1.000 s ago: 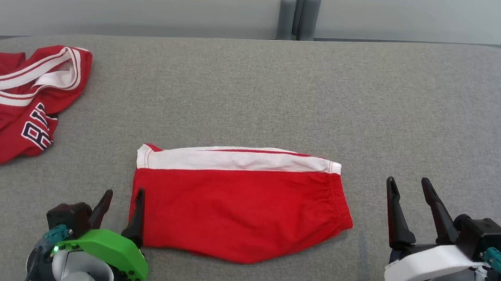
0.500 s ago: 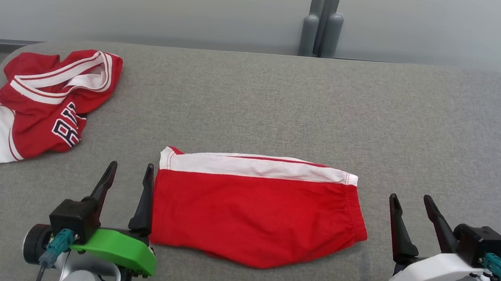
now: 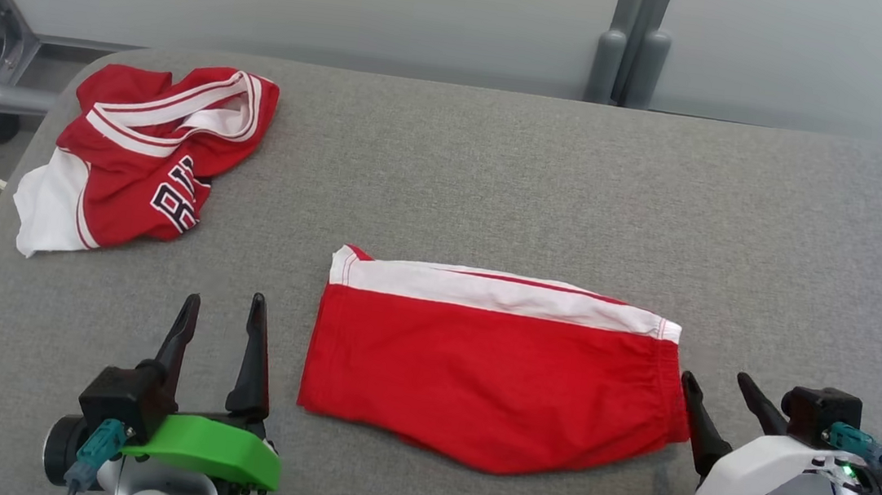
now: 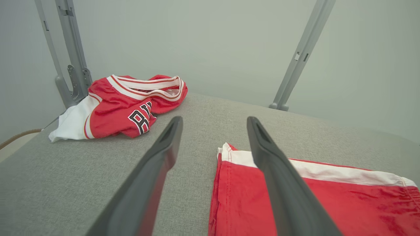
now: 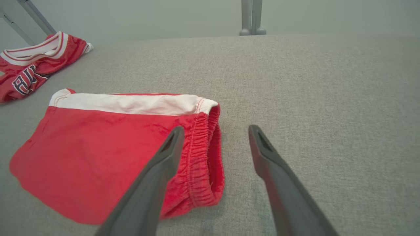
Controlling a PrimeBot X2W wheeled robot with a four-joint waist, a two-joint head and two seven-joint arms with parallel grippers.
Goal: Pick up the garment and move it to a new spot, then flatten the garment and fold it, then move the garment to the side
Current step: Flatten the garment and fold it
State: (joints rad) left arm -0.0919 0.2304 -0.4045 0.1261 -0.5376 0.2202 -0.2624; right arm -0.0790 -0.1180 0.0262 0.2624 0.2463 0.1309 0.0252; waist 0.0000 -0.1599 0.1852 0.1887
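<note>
Two garments on desk (image 3: 499, 163): shorts (image 3: 493, 376) folded flat at centre, jersey (image 3: 148, 151) crumpled at 10 o'clock. Left gripper (image 3: 226, 299) at 9 o'clock of shorts, just beside hem, jaws wide, empty. Right gripper (image 3: 717, 379) at 3 o'clock, close by waistband, jaws wide, empty. Judged remaining: move to side. Risks: pinching top layer only, undoing fold on lift; uneven lift between two ends, causing sag and creasing; dragging across desk, bunching lower layer.
</note>
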